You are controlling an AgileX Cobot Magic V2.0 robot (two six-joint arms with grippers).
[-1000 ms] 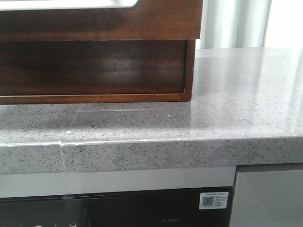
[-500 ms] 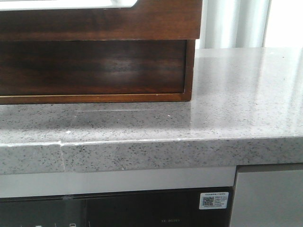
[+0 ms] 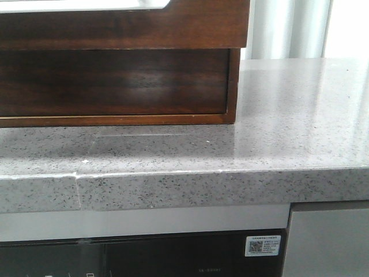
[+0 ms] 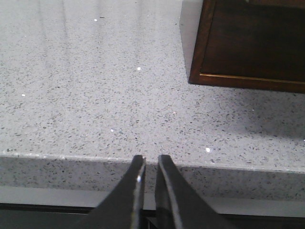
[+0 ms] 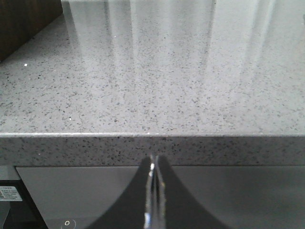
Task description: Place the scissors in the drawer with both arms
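Dark brown wood filled the upper left of the front view: the drawer [image 3: 115, 81], wide and glossy, lay with its long axis across the view, plain front facing the camera, set in a brown wooden cabinet [image 3: 232, 86]. A white rim [image 3: 86, 4] showed along the top edge of the picture. Scissors were not visible in any view.

Cabinet sat on the worktop [image 3: 288, 115], a grey speckled stone slab, polished, with a thick square front edge and a thin seam [image 3: 76, 184] at left. Below it, a pale strip, then a black glossy panel [image 3: 173, 257] carrying a small white label [image 3: 264, 245].

Left tool [image 4: 148, 164] hung just off the worktop edge, its dark tapered fingers [image 4: 167, 191] almost together with a narrow slit between, holding nothing. A cabinet corner [image 4: 200, 76] showed well apart from it.

Right tool [image 5: 153, 164] sat below the worktop edge, fingers pressed together, nothing between them.
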